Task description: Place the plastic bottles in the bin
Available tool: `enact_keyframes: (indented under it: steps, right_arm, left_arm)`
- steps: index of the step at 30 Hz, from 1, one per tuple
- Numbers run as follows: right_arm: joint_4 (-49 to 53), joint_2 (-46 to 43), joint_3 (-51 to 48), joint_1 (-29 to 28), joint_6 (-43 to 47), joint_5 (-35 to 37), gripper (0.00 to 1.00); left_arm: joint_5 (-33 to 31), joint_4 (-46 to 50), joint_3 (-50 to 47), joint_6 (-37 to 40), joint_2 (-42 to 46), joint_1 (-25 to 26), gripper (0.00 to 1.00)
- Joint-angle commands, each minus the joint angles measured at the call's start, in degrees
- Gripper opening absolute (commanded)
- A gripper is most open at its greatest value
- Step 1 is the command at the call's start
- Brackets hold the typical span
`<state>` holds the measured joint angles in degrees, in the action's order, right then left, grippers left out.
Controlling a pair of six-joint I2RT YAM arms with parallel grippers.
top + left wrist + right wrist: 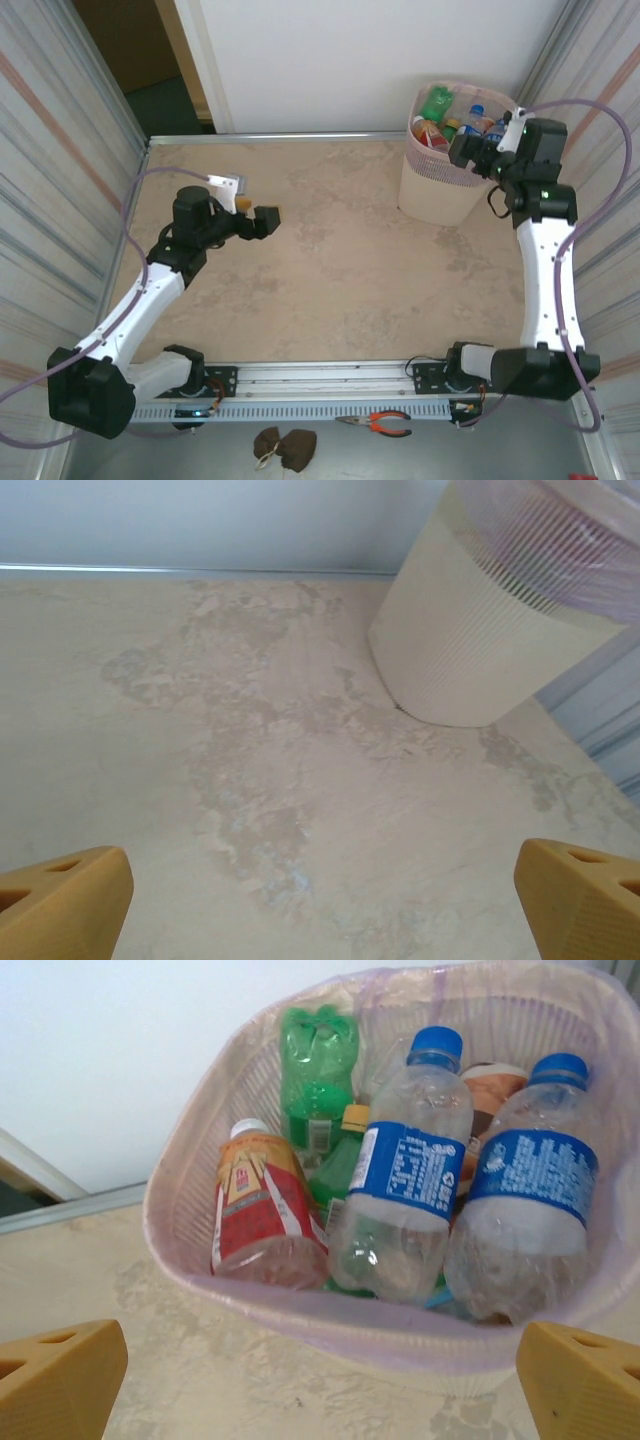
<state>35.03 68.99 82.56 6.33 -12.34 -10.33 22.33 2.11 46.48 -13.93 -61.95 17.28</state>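
The pale pink bin [436, 192] stands at the table's far right corner, with several plastic bottles [437, 105] lying in it. In the right wrist view the bin's rim [400, 1335] is close ahead. Inside lie a red-labelled bottle [260, 1210], a green bottle [315, 1070] and two clear blue-labelled bottles [410, 1180]. My right gripper [470, 150] hangs at the bin's near right rim, open [320, 1390], with nothing between its orange fingers [60, 1375]. My left gripper [262, 220] hovers over the table's left half, open [320, 910] and empty, facing the bin [480, 630].
The marbled table [340, 270] has a metal rail along its back edge [280, 135] and striped walls on both sides. Orange-handled pliers [380, 423] and a brown object [283, 445] lie in front of the arm bases.
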Motion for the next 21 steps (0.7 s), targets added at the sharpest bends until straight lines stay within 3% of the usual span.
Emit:
enact_keyframes:
  steps: [1,11,15,21]
  right_arm:
    - [-2.57,-4.38,-6.65,-0.59,3.47,2.12,0.99]
    - [-25.18,-14.33,-37.57,-1.41,15.20,2.80,0.99]
    - [-36.25,-11.91,-47.03,-2.00,14.28,3.87,0.99]
    - [-54.41,-3.01,-55.58,-2.55,12.59,4.91,0.99]
  left_arm:
    - [-3.84,2.02,-1.60,3.31,2.12,-0.51,0.99]
    - [-20.04,-1.05,-8.64,7.42,3.82,-0.68,0.99]
    - [-22.13,-10.52,-15.16,14.29,3.39,-0.67,0.99]
    - [-32.91,-14.63,-18.97,18.13,1.69,-0.81,0.99]
